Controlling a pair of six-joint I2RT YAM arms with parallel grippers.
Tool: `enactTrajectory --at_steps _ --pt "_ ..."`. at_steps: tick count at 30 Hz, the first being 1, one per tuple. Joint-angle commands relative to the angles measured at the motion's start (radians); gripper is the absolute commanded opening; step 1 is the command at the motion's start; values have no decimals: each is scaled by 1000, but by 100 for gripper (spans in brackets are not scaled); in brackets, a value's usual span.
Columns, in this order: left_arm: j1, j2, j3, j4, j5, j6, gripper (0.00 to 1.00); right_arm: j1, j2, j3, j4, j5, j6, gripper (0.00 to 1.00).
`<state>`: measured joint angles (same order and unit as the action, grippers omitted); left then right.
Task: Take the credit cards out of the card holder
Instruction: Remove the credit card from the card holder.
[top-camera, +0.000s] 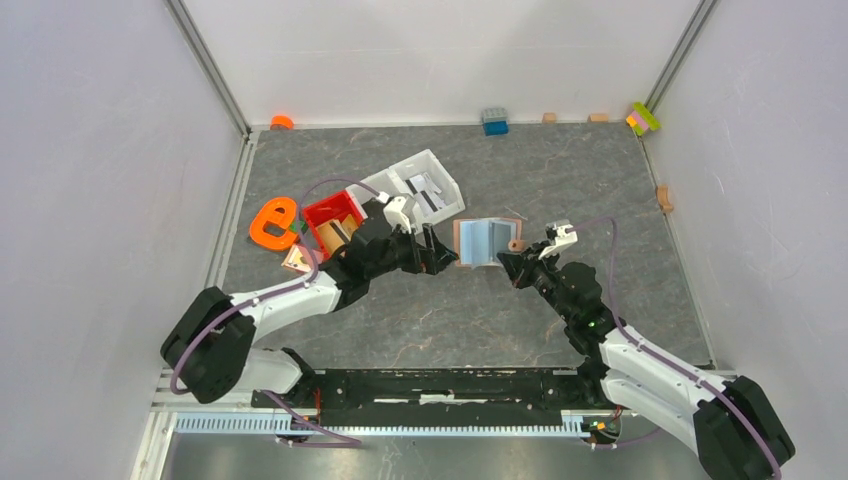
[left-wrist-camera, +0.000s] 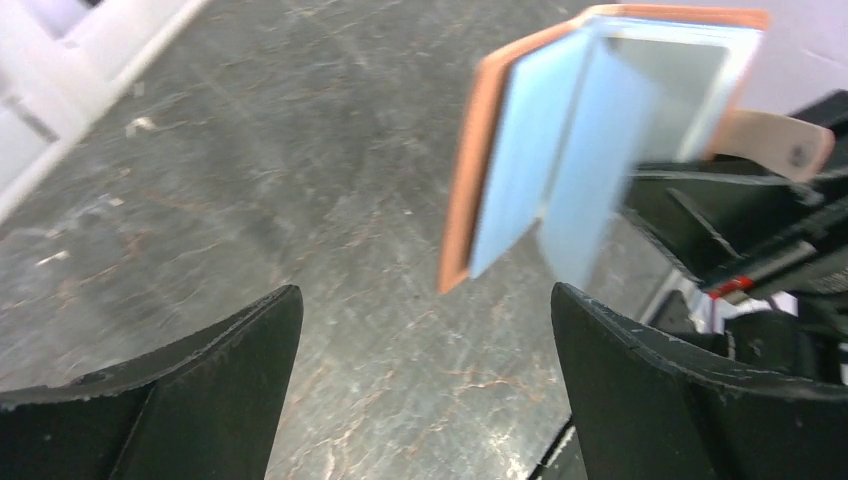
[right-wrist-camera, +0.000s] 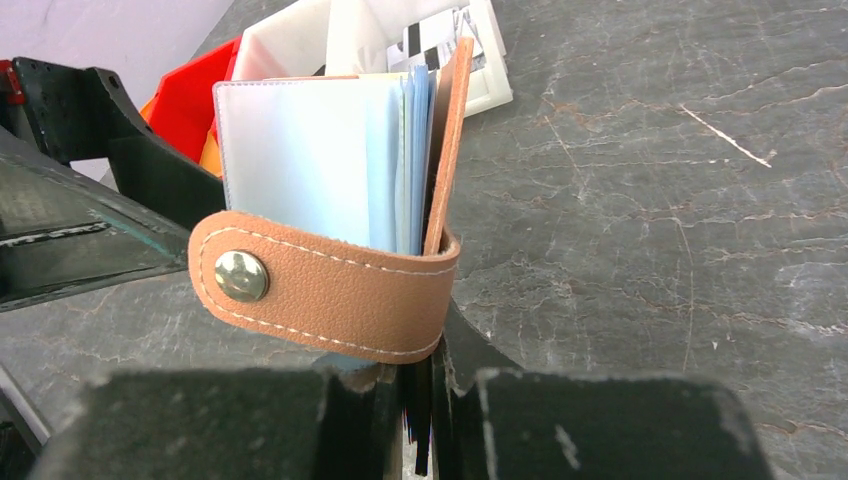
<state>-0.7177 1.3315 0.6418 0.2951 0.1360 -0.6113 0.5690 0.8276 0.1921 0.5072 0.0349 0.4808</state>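
Pincers first, nearest the bases: right pincer (right-wrist-camera: 420, 392) is clenched on the bottom edge of the card holder (right-wrist-camera: 330, 290), jaws pinched tight on the tan cover just under the snap tab. The holder looks lifted clear of the surface (top-camera: 420, 320), approx mid-scene. In the right wrist view it stands up from the jaws toward 12 o'clock, cover on the 1 o'clock side, pale leaves fanned toward 11. Left pincer (left-wrist-camera: 425, 295) is released, fingers (left-wrist-camera: 200, 400) spread wide w/ nothing btwn them but bare surface. Key relation: in its own wrist view the holder sits at abt 1 o'clock of the left pincer, just beside and ahead, not yet btwn the fingers. From above it's at 2–3 o'clock of that pincer, w/ the right pincer on the holder's other side at 4 o'clock. Holder hangs open like a book, long edges of the leaves running roughly 1-to-7 o'clock in the left wrist view, free edges facing the left pincer. Pale blue-grey credit cards (left-wrist-camera: 520, 160) or sleeves show inside; can't tell card from sleeve, and no orange-yellow one visible. Judgement: left arm is the free one and near enough, so the pull falls to it; it'd need to shift toward 1 o'clock and line its fingers across one leaf edge. Farther off, at 9–10 o'clock of the holder from above: red bin (top-camera: 335, 212), then white tray (top-camera: 425, 180).
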Motion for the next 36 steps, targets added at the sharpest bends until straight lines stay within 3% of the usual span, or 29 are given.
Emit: enactTrajectory --at_steps 1,8,17,21,25,27,30,35,36 --pt "-3 23 7 233 190 -26 100 3 14 9 103 -83 -15 0" --pt "-18 80 22 274 217 -61 100 3 46 9 166 -180 -15 0" --pt "-19 60 45 158 140 -19 100 3 47 2 199 -218 -7 0" --pt "-14 -5 -4 180 70 -6 83 3 44 -8 231 -241 9 0" --pt "-12 -40 -40 267 128 -10 63 3 55 -12 267 -277 21 0" --pt "-12 -29 -38 298 167 -20 59 3 60 -17 288 -291 31 0" --pt "-13 2 -27 337 222 -41 63 3 63 -20 313 -314 36 0" --pt "-12 -11 -45 367 214 -47 36 3 63 -32 361 -344 53 0" --pt "-12 -22 -51 372 206 -45 35 3 63 -35 369 -350 56 0"
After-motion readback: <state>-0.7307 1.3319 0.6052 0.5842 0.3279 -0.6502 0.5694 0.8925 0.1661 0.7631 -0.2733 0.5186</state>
